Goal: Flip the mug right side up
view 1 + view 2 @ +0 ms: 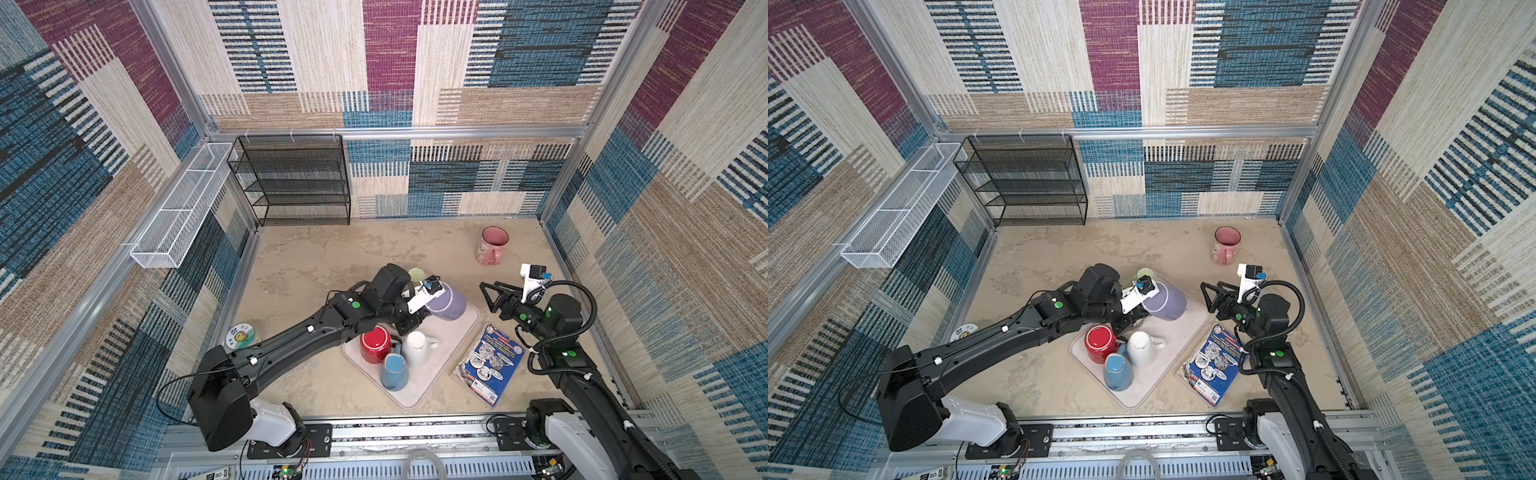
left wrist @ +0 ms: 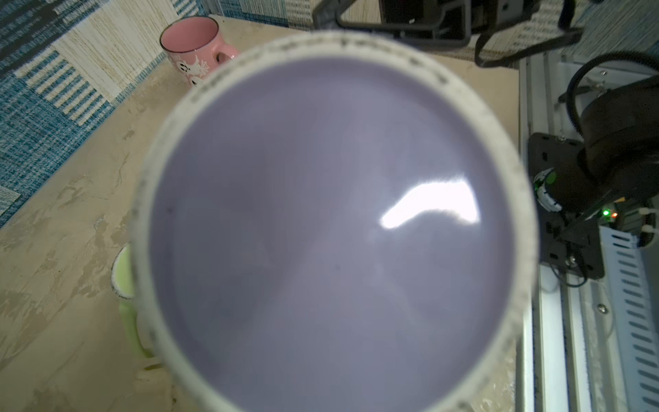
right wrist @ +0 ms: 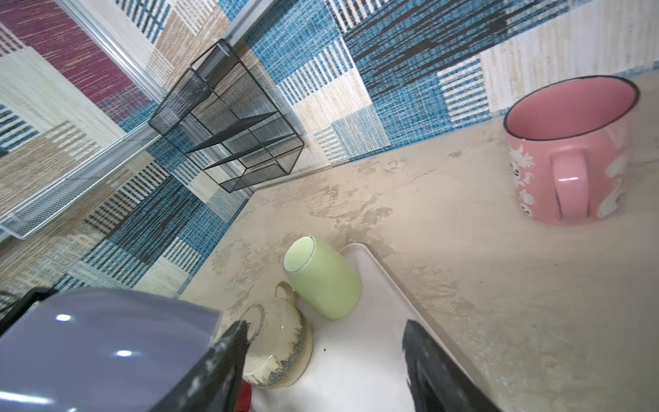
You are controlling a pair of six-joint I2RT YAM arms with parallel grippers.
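Note:
A lavender mug (image 1: 448, 305) (image 1: 1165, 303) hangs tilted on its side over the far corner of the white tray (image 1: 426, 388), and my left gripper (image 1: 428, 311) is shut on it. In the left wrist view one round end of the mug (image 2: 331, 228) fills the picture and hides the fingers. My right gripper (image 1: 488, 297) (image 3: 326, 360) hovers open and empty just right of the mug. Red (image 1: 375, 343), blue (image 1: 395, 370), white (image 1: 417, 347), green (image 3: 322, 276) and cream speckled (image 3: 276, 346) mugs stand upside down on the tray.
A pink mug (image 1: 492, 245) stands upright near the back right. A blue printed packet (image 1: 490, 363) lies right of the tray. A black wire shelf (image 1: 295, 178) and a white wire basket (image 1: 183, 208) are at the back left. A round disc (image 1: 240, 334) lies left.

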